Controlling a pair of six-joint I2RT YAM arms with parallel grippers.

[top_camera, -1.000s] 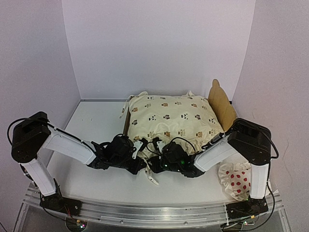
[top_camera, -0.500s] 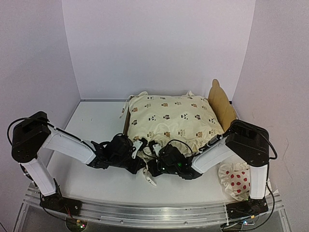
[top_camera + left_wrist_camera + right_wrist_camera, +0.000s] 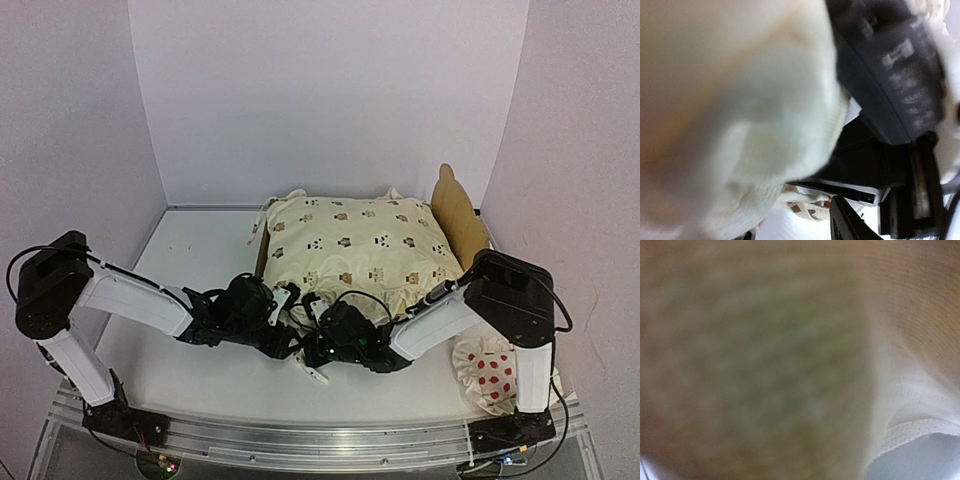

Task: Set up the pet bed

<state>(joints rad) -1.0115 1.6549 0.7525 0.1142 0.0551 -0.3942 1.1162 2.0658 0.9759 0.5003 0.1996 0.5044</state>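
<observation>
The pet bed (image 3: 457, 218) stands mid-table, its plywood headboard rising at the right, the rest under a cream animal-print cover (image 3: 355, 245). Both grippers meet at the cover's near-left ruffle. My left gripper (image 3: 284, 299) touches the ruffle from the left. In the left wrist view its gripper (image 3: 795, 231) is open, one dark finger (image 3: 845, 225) showing, with blurred cream cloth (image 3: 730, 125) draped close over the lens. My right gripper (image 3: 316, 313) is shut at the same ruffle, apparently on the cloth. Cream fabric (image 3: 790, 360) fills the right wrist view and hides its fingers.
A white, red-dotted ruffled pillow (image 3: 487, 372) lies at the near right beside the right arm's base. The right arm's dark gripper body (image 3: 890, 75) crowds the left wrist view. White walls enclose the table on three sides.
The right gripper slid left along the bed's near edge and closed at the ruffle. The left gripper's jaws opened. The cover and bed stayed put.
</observation>
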